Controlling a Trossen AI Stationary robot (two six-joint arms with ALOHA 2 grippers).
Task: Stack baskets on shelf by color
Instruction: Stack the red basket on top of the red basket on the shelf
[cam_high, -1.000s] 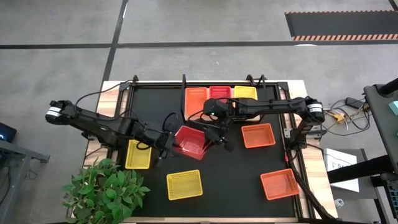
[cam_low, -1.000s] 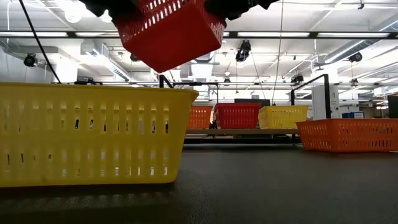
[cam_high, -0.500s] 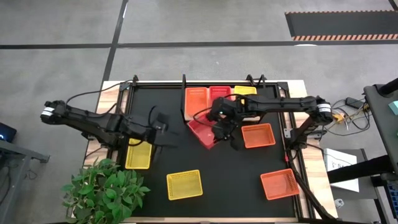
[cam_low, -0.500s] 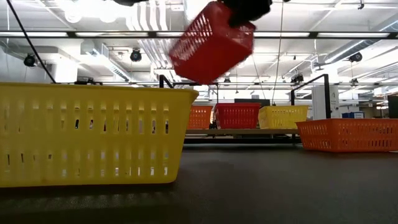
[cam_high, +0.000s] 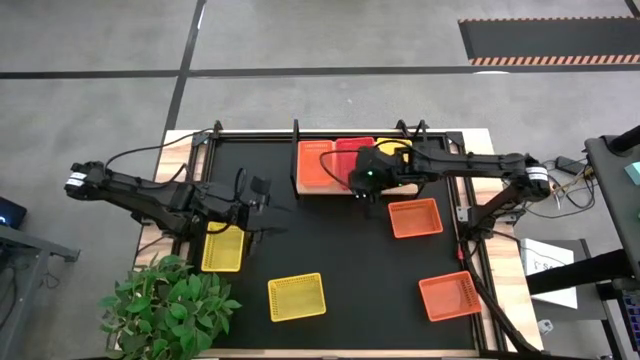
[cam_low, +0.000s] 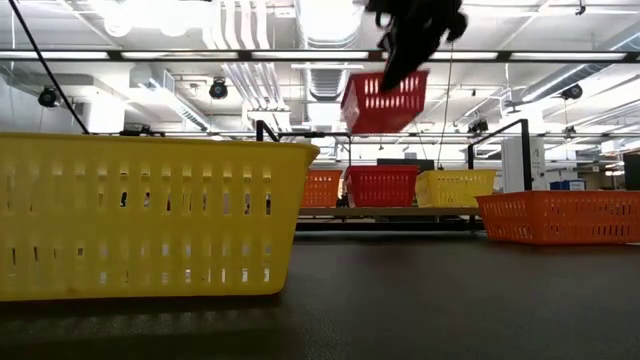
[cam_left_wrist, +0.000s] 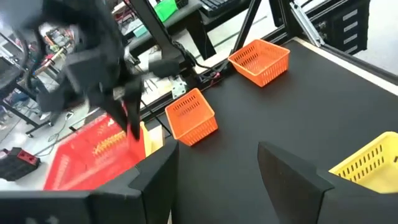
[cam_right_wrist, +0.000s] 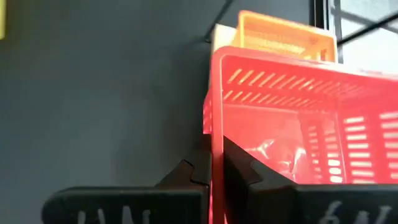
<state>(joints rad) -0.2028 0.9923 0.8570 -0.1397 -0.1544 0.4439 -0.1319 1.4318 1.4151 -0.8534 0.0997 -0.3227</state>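
The right gripper (cam_low: 415, 45), pinching a red basket (cam_low: 385, 100) by its rim, hung just above the shelf's red stack (cam_low: 381, 186), while the left gripper (cam_high: 258, 205) waited spread mid-table.

The red basket (cam_right_wrist: 280, 118) is thin, slightly glossy plastic mesh with slotted walls, pinched at its rim by the right gripper (cam_right_wrist: 214, 171), whose fingers look matt black. Below that basket, the shelf (cam_low: 400, 212) is pale bare wood. The tabletop mat (cam_high: 350, 270) beside the shelf is dull black, faintly textured.
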